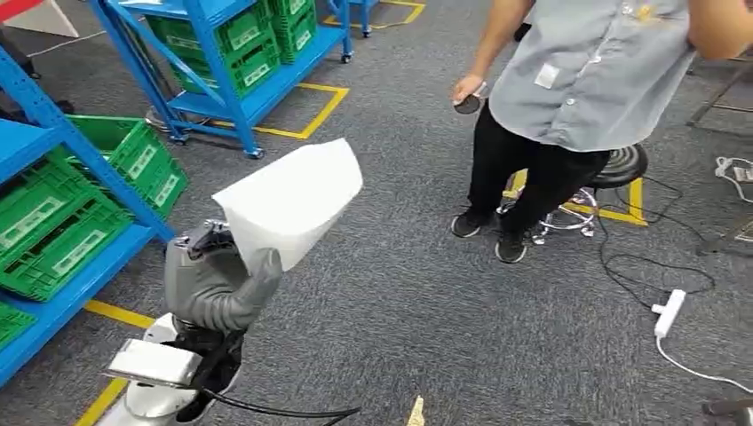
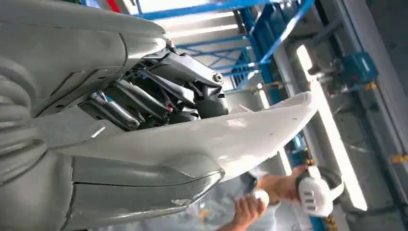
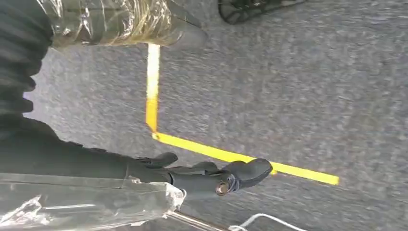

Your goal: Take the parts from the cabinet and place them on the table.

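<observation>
The robot's left hand (image 1: 222,284), at the lower left of the head view, has a matt grey ribbed cover and a thick grey thumb, with a white and silver forearm below it and a black cable (image 1: 275,410) trailing along the bottom edge. Up close, its dark fingers (image 2: 159,91) show bare metal rods and a small screw at a pivot. The right hand (image 3: 211,175) is darker, almost black, with clear plastic wrap over the arm behind it.

White part (image 1: 293,200) smooth matt plastic; left hand (image 1: 222,284) grey matt plastic; floor (image 1: 426,293) rough grey carpet.
</observation>
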`<state>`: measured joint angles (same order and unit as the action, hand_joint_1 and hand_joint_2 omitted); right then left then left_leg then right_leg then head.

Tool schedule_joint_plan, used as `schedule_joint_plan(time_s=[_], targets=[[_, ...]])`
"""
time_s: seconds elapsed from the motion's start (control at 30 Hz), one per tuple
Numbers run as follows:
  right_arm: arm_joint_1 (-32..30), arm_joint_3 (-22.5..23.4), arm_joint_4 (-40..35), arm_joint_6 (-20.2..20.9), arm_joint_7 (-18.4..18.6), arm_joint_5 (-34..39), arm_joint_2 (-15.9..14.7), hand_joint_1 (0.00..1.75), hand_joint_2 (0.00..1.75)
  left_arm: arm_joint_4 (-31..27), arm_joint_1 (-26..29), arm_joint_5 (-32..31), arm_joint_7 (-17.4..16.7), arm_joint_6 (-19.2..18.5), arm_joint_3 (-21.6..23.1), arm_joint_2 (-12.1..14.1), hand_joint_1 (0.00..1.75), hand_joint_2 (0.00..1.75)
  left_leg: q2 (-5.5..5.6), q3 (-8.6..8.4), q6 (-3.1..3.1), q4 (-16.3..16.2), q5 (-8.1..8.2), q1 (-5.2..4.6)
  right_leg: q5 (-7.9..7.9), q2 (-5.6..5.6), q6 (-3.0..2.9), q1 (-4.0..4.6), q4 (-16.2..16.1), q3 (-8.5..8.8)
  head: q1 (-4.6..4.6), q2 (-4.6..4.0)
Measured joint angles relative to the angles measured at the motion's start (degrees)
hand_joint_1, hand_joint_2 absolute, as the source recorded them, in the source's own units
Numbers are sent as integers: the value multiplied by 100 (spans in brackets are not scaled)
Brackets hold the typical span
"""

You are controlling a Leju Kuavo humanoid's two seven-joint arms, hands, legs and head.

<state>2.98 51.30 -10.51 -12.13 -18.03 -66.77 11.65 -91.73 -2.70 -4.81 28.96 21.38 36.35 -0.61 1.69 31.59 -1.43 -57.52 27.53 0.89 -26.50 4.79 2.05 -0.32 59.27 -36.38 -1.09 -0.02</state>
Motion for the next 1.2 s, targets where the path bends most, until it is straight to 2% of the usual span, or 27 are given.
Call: schedule_joint_plan(time_s=[0.03, 0.07, 0.13, 0.17, 0.2, 0.27, 0.3, 0.33, 0.43, 0.47, 0.5, 0.53, 0.57, 0.63, 0.67, 0.7, 0.77, 0.8, 0.83, 0.9, 0.97, 1.0, 1.03, 1.07, 1.13, 1.17, 1.2], targets=[[15, -2, 0, 24, 0, 2, 0, 0, 175, 0, -3, -7, 4, 4, -4, -9, 175, 175, -78, 5, -27, -1, 4, -13, -222, -270, 27, 3, 392, -196, 46, 2], [26, -2, 0, 35, -2, 4, 0, 0, 175, 0, 6, -7, 2, 4, -7, -9, 175, 175, -150, 7, -31, -1, 6, -27, -394, -369, 45, -6, 765, -370, 37, 2], [30, -4, 0, 42, -2, 9, 0, 0, 175, 13, 14, -7, -7, 4, -7, -9, 175, 175, -333, 12, -48, -3, 17, -54, -682, -439, 74, -32, 1561, -752, 37, 2], [19, -4, 0, 41, 0, 17, -2, 0, 175, 22, 13, -7, -15, 4, -7, -11, 175, 175, -420, 8, -51, -3, 21, -60, -629, -444, 81, -35, 1592, -759, 33, 0], [7, -4, 0, 42, 2, 17, -4, 0, 175, 24, 9, -7, -15, 7, -7, -11, 175, 175, -490, 7, -45, -4, 27, -62, -476, -456, 79, -35, 1366, -629, 37, 2], [2, -4, 0, 41, 26, -13, -13, 0, 175, 24, 7, -7, -18, 22, -9, -22, 175, 175, -624, -14, -20, -4, 48, -64, -27, -616, 53, -26, 308, -18, 37, 2], [13, -4, 0, 42, 35, -20, -15, 0, 175, 24, 6, -7, -17, 31, -11, -31, 175, 175, -670, -32, -1, -4, 60, -78, -4, -882, 33, 2, -111, 215, 39, 2], [34, -9, 0, 41, 42, -35, -15, 0, 175, 24, 4, -6, -17, 41, -13, -33, 175, 175, -723, -28, 36, -12, 84, -129, -40, -1008, -30, 44, -166, 303, 20, 0], [28, -20, 0, 42, 48, -50, -18, 0, 175, 24, 1, -4, -22, 48, -13, -37, 175, 175, -880, -53, 105, 4, 69, -113, -4, -788, -100, 72, -164, 223, 11, 2], [24, -20, 0, 41, 50, -50, -20, 0, 175, 22, -2, -4, -22, 48, -13, -50, 175, 175, -888, -61, 152, -6, 107, -102, 33, -714, -157, 30, -213, 252, 11, 0], [17, -20, 0, 42, 52, -55, -20, 0, 175, 24, -12, -4, -26, 50, -13, -50, 175, 175, -607, -41, 191, -96, 192, -80, 52, -650, -186, 12, -227, 258, 0, 0], [24, -22, 0, 41, 52, -57, -22, 0, 175, 24, -12, -7, -22, 50, -13, -44, 175, 175, -370, 78, 199, -383, 398, -65, 59, -587, -212, 5, -227, 257, -13, 2], [35, -24, 0, 41, 52, -57, -22, 0, 175, 26, -3, -2, -24, 52, -17, -37, 175, 175, -266, 268, 206, -815, 630, -58, 57, -517, -223, 3, -227, 257, -20, 0], [40, -28, 0, 52, 52, -57, -22, 0, 175, 35, 20, -2, -26, 55, -20, -15, 175, 175, -223, 704, 220, -1704, 970, -56, 61, -345, -241, 12, -224, 252, -22, 0], [33, -28, 0, 57, 52, -59, -22, 0, 175, 42, 25, 0, -28, 55, -17, -6, 175, 175, -223, 789, 219, -1838, 941, -55, 62, -256, -240, 12, -223, 253, -22, 0], [27, -26, 0, 57, 52, -63, -24, 0, 175, 44, 26, -2, -28, 55, -20, -2, 175, 175, -222, 742, 215, -1698, 765, -49, 63, -165, -238, 11, -218, 255, -24, 0], [26, -28, 0, 57, 61, -68, -24, 0, 175, 44, 27, -2, -28, 59, -22, 2, 175, 175, -137, 362, 200, -851, 213, -24, 70, 23, -223, 5, -192, 261, -24, 0], [27, -33, 0, 59, 61, -74, -24, 0, 175, 44, 26, 0, -28, 59, -24, 2, 175, 175, 64, 143, 194, -365, -17, -1, 62, 98, -204, -2, -171, 251, -22, 0], [40, -35, 0, 59, 68, -77, -24, 0, 175, 46, 34, 0, -28, 59, -24, 9, 175, 175, 396, 75, 177, -164, 45, 31, 53, 169, -159, 27, -114, 207, -20, 2], [39, -35, 0, 59, 79, -81, -24, 0, 175, 44, 56, 4, -22, 68, -31, 11, 175, 175, 320, 87, 149, -121, 66, 6, 88, 282, -78, -27, -120, 116, -16, 2], [-2, -35, 0, 61, 85, -79, -24, 0, 175, 44, 47, 7, -17, 68, -31, 2, 175, 175, 198, 70, 51, -71, 24, -6, 126, 407, 17, -52, -164, 60, -18, 0], [-15, -35, 0, 59, 90, -81, -35, 0, 175, 44, 41, 7, -15, 68, -35, -13, 175, 175, 87, 46, 2, -26, -9, 13, 83, 189, 14, -46, -88, 27, -20, 0], [-9, -35, 0, 59, 96, -81, -35, 0, 175, 44, 45, 11, -11, 68, -44, -17, 175, 175, 26, 44, -29, -15, -11, 9, -72, -150, 25, -15, 135, -82, 35, 0], [6, -39, 0, 61, 96, -81, -35, 0, 175, 44, 52, 11, -4, 68, -46, -15, 175, 175, -54, 47, -38, -16, -11, -8, -296, -324, 48, -22, 554, -282, 55, 0], [18, -48, 0, 61, 96, -81, -35, 0, 175, 44, 87, 11, -4, 68, -50, -6, 175, 175, -237, 50, -56, -18, 2, -34, -654, -435, 71, -42, 1424, -702, 46, 0], [10, -50, 2, 61, 96, -81, -35, 0, 175, 44, 91, 15, -4, 68, -50, -4, 175, 175, -325, 49, -58, -19, 9, -37, -696, -444, 82, -42, 1640, -803, 50, 0], [-2, -50, 2, 61, 101, -81, -35, 0, 175, 44, 90, 13, -4, 68, -50, -2, 175, 175, -396, 45, -55, -19, 17, -39, -611, -449, 87, -42, 1580, -764, 48, 2]])
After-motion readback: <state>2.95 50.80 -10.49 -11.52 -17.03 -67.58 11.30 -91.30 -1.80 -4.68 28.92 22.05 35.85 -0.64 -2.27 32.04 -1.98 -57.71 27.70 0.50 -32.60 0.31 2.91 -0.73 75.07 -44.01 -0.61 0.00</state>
